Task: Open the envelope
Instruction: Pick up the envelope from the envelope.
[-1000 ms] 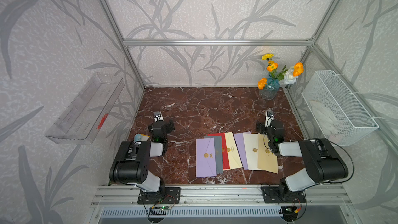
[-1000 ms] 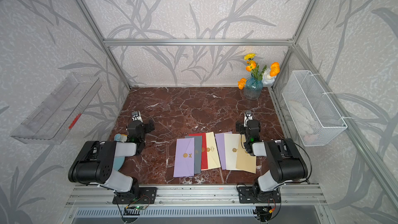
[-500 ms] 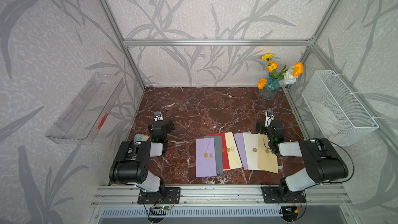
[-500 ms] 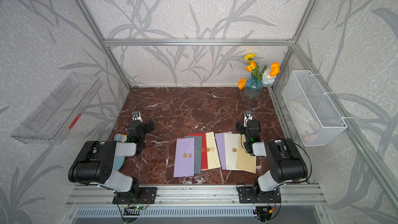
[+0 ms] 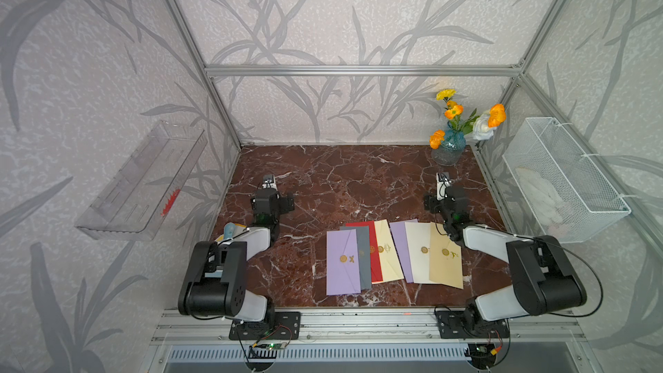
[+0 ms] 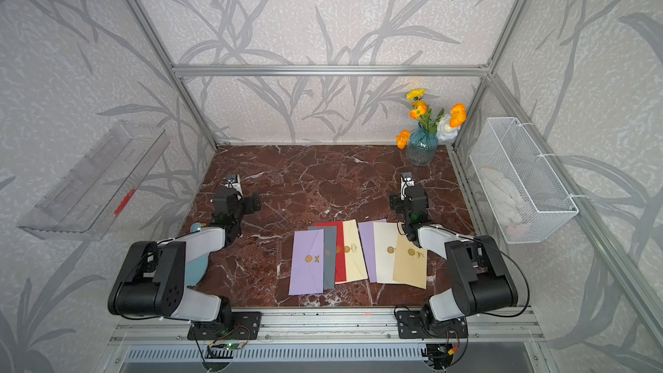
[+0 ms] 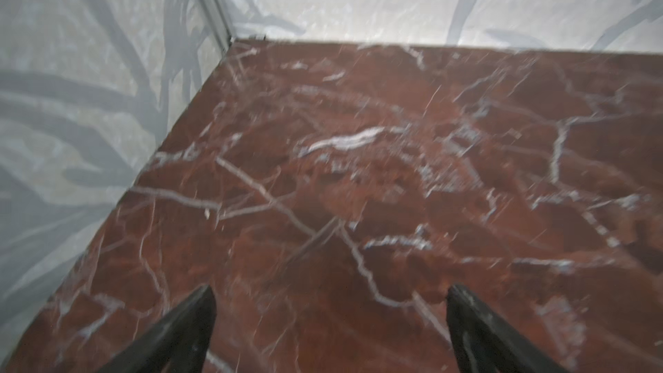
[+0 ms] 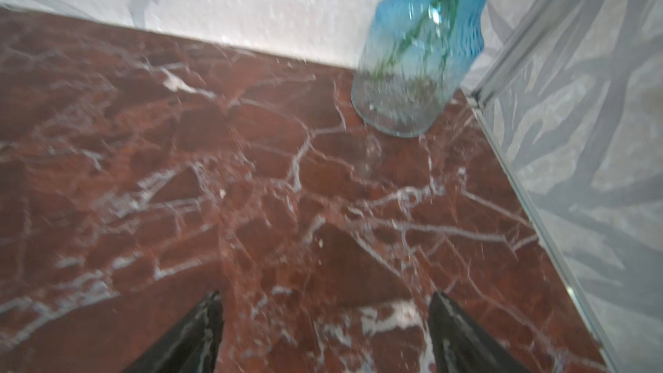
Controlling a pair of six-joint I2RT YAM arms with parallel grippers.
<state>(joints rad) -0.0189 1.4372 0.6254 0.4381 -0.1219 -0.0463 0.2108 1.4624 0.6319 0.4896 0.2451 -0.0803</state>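
Nearest the camera, in the lower centre of both top views, the envelopes (image 5: 391,256) lie flat on the desk (image 5: 341,181) in an overlapping fan. Each is shut under a gold seal (image 5: 343,258), and none is opened yet. The overlap is the first hazard: a pinch at one flap could catch a neighbour's edge, and dragging one would likely slide the whole fan. Flat paper on polished stone gives little to get under, so a tip may skate off or crease the flap rather than lift it. The right forearm (image 5: 484,244) passes over the upper right corner of the tan envelope (image 5: 445,263) at the fan's right end. I cannot tell whether it touches, but a low sweep there could nudge it.

Further up the frame, both arms' tips point away from the envelopes. The left fingers (image 7: 186,324) are spread wide over bare desk, and the right fingers (image 8: 195,331) likewise hold nothing. Beyond the right ones, at the desk's upper right, stands the blue glass vase (image 8: 412,66). A forward reach or a wide swing could tip it.
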